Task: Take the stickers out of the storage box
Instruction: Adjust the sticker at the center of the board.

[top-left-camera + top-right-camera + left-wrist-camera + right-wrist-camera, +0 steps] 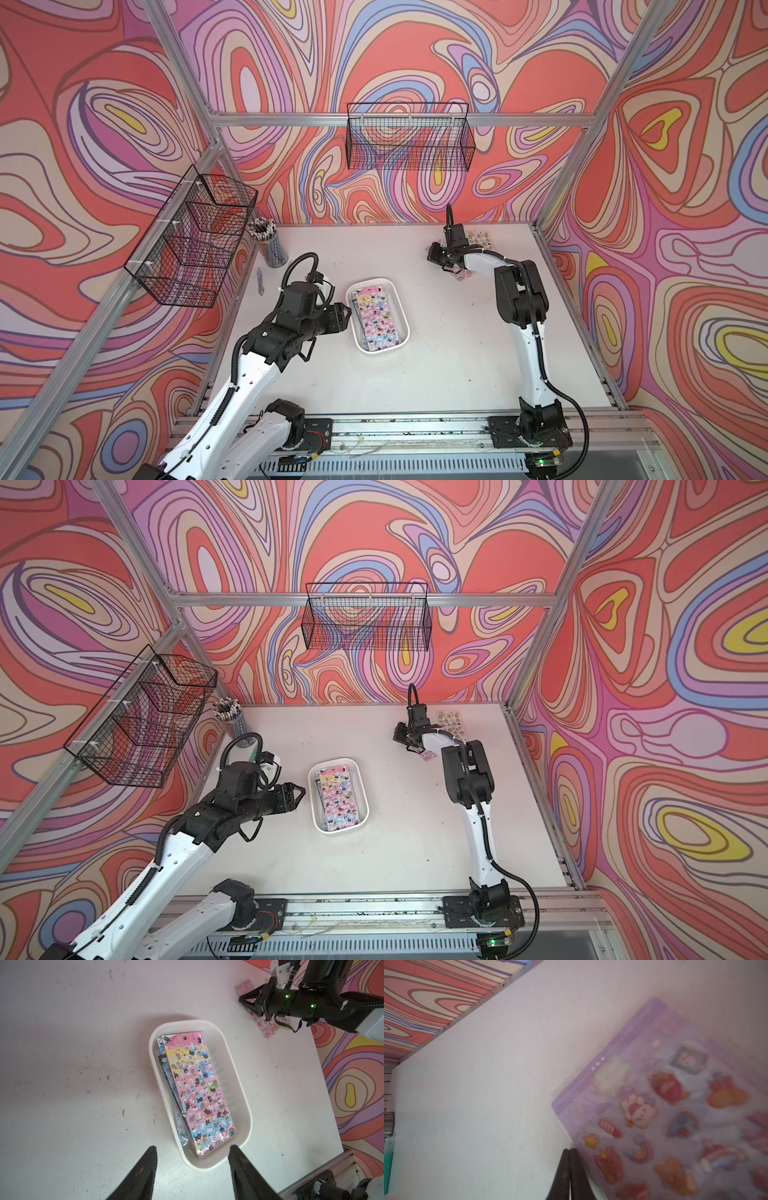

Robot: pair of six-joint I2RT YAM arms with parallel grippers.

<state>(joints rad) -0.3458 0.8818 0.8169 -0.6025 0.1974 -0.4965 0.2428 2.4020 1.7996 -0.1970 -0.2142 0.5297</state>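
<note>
1. Wire baskets (191, 237) hang on the left and back walls; pen cup (270, 245) stands at the table's (436, 365) far-left corner.
2. Storage box (239, 1088), mid-table: stickers (199, 1093) stacked inside, cat sheet uppermost.
3. Purple sheet (664, 1115) and beige sheet (451, 723) lie on the table, far right.
4. Left gripper (193, 1147): jaws apart, empty, by the box.
5. Right gripper (569, 1150): fingers pressed together at the purple sheet's edge; whether they pinch it is unclear.

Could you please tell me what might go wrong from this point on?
The stickers lie overlapped in the storage box, so the open left gripper may pinch several sheets or shove the box. The shut right gripper sits beside the purple sheet on the table and may drag it.
</note>
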